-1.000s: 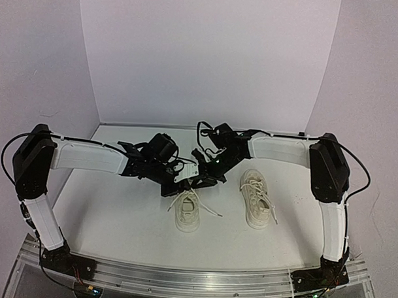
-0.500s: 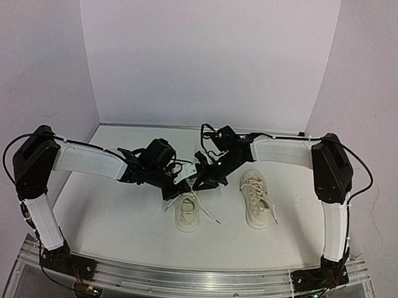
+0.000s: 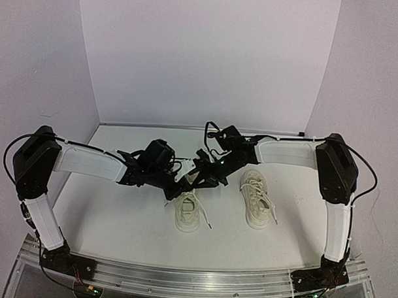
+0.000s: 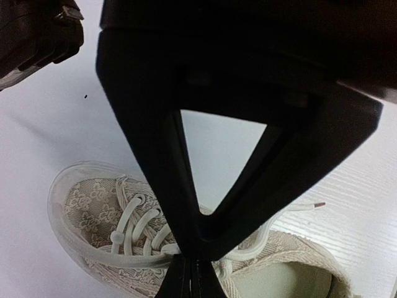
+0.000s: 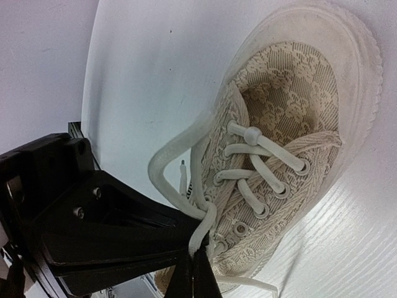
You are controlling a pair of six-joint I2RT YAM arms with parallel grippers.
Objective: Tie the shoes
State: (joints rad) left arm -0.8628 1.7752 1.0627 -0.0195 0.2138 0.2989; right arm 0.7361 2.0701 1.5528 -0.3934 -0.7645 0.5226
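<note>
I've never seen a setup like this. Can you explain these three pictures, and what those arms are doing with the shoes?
These are two robot arms bolted at the near edge of a table. The wide picture comes from a fixed camera above and behind them; each close-up comes from a camera on one wrist, looking past its own black fingers. On the table sit a left shoe and a right shoe, both cream. The left gripper and right gripper are each pinched shut on a lace of the left shoe; the right one is untouched.
</note>
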